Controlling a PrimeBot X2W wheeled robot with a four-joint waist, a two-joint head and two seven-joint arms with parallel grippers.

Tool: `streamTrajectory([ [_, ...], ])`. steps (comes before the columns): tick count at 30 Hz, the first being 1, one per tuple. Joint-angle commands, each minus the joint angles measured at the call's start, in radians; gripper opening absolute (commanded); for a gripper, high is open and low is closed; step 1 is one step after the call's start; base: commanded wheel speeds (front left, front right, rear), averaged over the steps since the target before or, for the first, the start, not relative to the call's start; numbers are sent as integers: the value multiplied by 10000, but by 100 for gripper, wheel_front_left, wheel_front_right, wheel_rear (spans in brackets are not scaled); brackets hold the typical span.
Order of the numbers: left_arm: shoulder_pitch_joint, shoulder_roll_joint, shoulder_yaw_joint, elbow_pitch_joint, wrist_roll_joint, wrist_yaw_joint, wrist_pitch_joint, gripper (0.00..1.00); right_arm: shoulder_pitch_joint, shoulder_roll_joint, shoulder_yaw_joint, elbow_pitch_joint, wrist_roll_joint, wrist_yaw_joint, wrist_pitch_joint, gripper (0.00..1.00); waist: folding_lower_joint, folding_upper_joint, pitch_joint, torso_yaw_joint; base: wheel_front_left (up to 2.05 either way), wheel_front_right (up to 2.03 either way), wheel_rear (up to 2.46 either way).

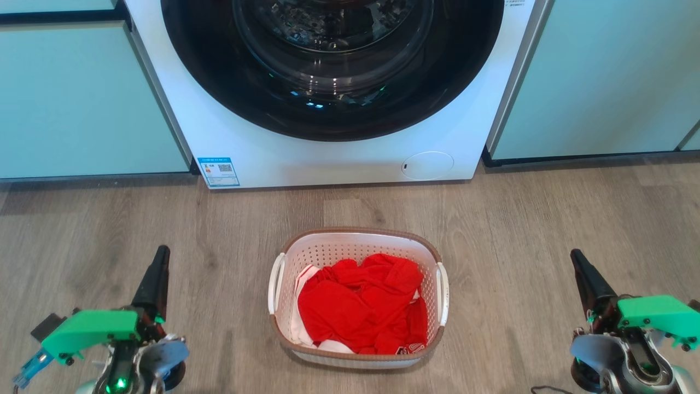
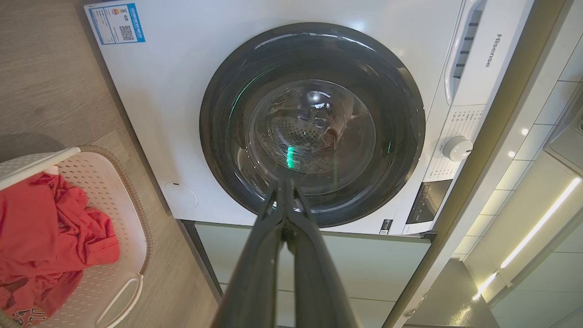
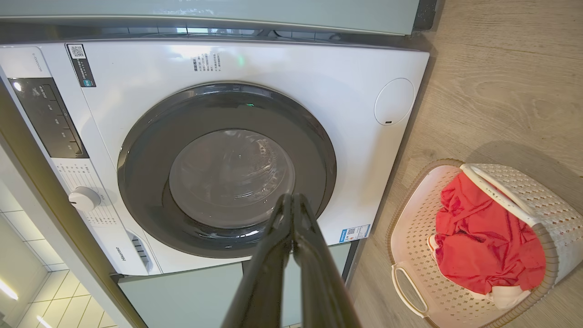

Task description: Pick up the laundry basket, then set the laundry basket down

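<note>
Jaws on both arms are pressed together with nothing between them, which our two wrist views show plainly. Our left gripper (image 1: 162, 256) and right gripper (image 1: 576, 257) sit farthest out from the washing machine (image 1: 339, 158), both pointing toward it, one off toward each of its front corners. Closer to the machine, centred before its dark round door (image 1: 328, 71) yet well clear of it, the laundry basket (image 1: 350, 247) stands level on the wood floor (image 1: 508, 219), red clothing (image 1: 358, 303) heaped inside, its left handle (image 1: 275, 284) and right handle (image 1: 444, 295) both free. We see both grippers well apart from the basket. Such a scene fits a basket waiting to be lifted as well as one lifted and put back before the machine, so we judge no further on that. Trouble, as we weigh it, would come from contact. The handles are thin loops lying close to the basket's side, so a finger that misses one would shove the light basket, and we expect it to skid on the smooth floor toward the machine. Should the two arms ever carry it unevenly, it would tilt and the loose clothing could slide out over the brown rim (image 1: 361, 230). A basket lowered too near the machine could knock the door, and an arm swinging inward could clip a handle.
</note>
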Motion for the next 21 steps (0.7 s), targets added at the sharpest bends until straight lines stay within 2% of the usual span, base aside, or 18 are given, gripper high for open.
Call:
streamTrajectory([
  [1,-570,120,405,-297,-23,-67,40,0,-459,-59,156,-351,34,27,53,0,-1,0,0,0,0,0,0],
  [21,-575,77,466,-294,28,-67,89,0,-464,-12,91,-347,-21,27,105,0,-1,0,0,0,0,0,0],
])
